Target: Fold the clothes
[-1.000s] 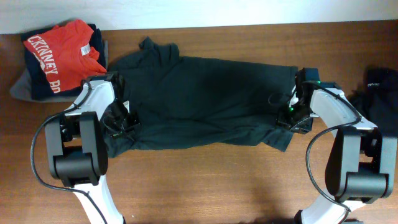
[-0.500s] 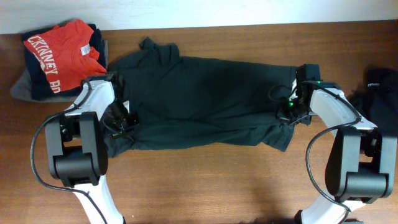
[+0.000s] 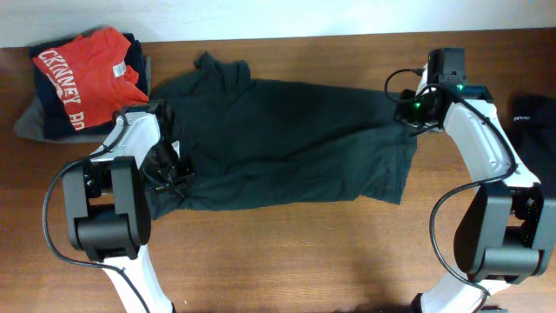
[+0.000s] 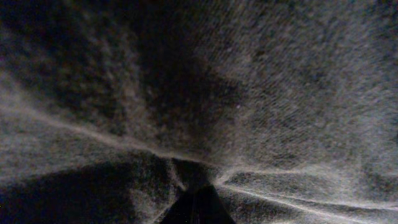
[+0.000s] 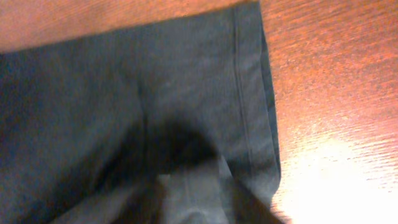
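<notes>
Dark green T-shirt [image 3: 287, 139] lies spread across mid-table [image 3: 287, 252]; left gripper [image 3: 172, 167] is down at its 9 o'clock edge, forearm angled inward, jaws pinched on bunched cloth, creases converging there; right gripper [image 3: 413, 111] hangs over the 2 o'clock corner, arm stretched forward, jaws partly open; black garment [image 3: 534, 122] sits at 3 o'clock, red shirt [image 3: 82, 74] at 10.

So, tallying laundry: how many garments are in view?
5 at least: dark shirt spread centre; black garment at right edge; left stack of red shirt over navy garment over grey garment. More may hide there.
</notes>
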